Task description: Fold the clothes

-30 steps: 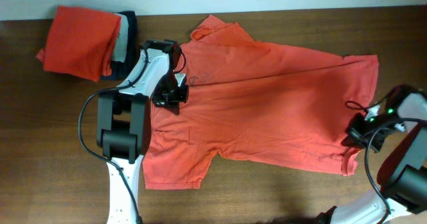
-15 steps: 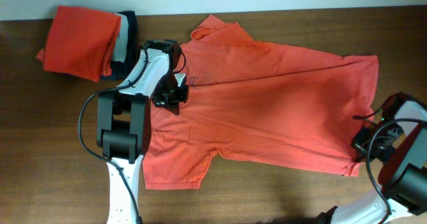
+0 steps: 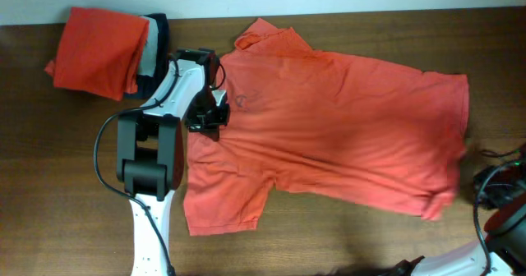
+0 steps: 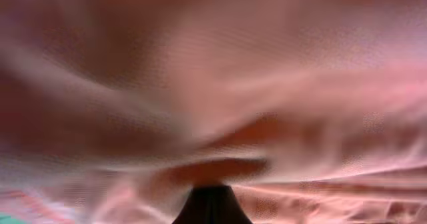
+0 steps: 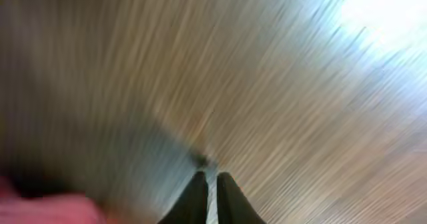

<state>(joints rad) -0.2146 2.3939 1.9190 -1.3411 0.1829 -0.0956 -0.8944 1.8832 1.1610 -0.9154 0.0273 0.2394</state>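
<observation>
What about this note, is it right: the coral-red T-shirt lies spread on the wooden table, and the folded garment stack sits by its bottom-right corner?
No: the coral-red T-shirt lies spread on the wooden table, but the folded garment stack sits at the top left, as the overhead view shows.

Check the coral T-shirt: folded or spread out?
Spread out. The T-shirt lies flat across the table, both sleeves out, only small folds visible overhead.

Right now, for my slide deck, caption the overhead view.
Coral-red T-shirt spread on wooden table, left gripper pinching its collar area.
</observation>
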